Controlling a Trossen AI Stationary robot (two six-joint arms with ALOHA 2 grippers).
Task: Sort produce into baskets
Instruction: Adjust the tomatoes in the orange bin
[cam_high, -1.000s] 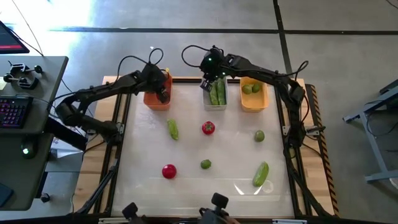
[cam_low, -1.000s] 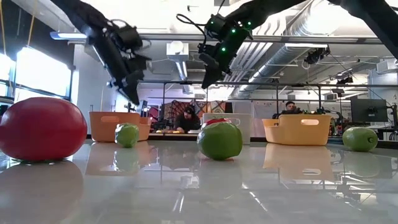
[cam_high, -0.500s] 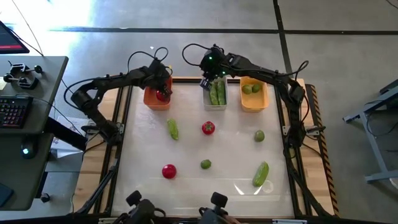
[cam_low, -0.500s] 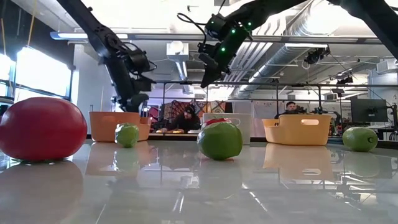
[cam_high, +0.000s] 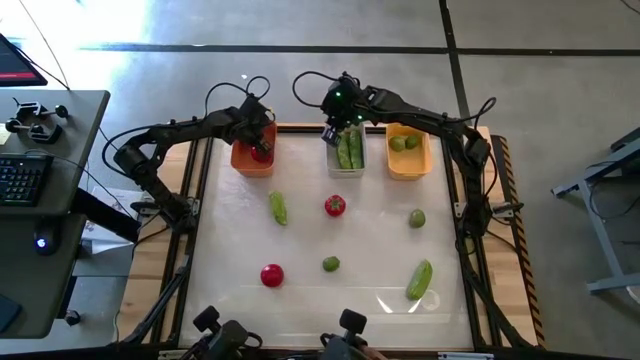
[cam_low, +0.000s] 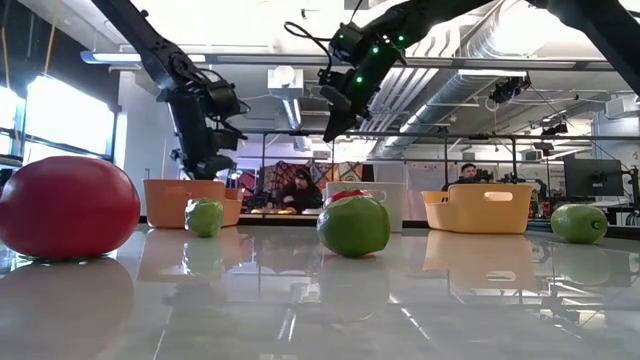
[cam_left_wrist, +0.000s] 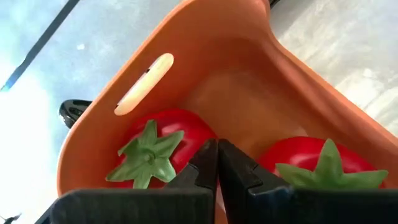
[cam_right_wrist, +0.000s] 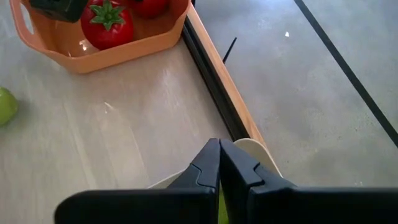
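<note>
L gripper (cam_high: 262, 143) sits over the orange-red rectangular plastic bin (cam_high: 243, 160) at the table's far left, fingers (cam_left_wrist: 205, 163) pressed fully together, holding nothing; two round red tomatoes w/ green tops (cam_left_wrist: 163, 144) lie in that bin just beyond its tips. R gripper (cam_high: 335, 130) hangs above the far end of the pale grey plastic bin (cam_high: 347, 171) in the middle, also closed tight and empty; long dark-green cucumbers (cam_high: 350, 150) lie inside that bin. Yellow-orange plastic bin (cam_high: 408, 167) at far right holds small round green limes (cam_high: 403, 143). Loose on the white tabletop (cam_high: 370, 235): a short cucumber (cam_high: 278, 208), a tomato (cam_high: 335, 205) mid-table, a lime (cam_high: 417, 218) to the right, a second tomato (cam_high: 271, 274), a lime (cam_high: 330, 264) beside it, and a larger cucumber (cam_high: 419, 279) near the front right.
</note>
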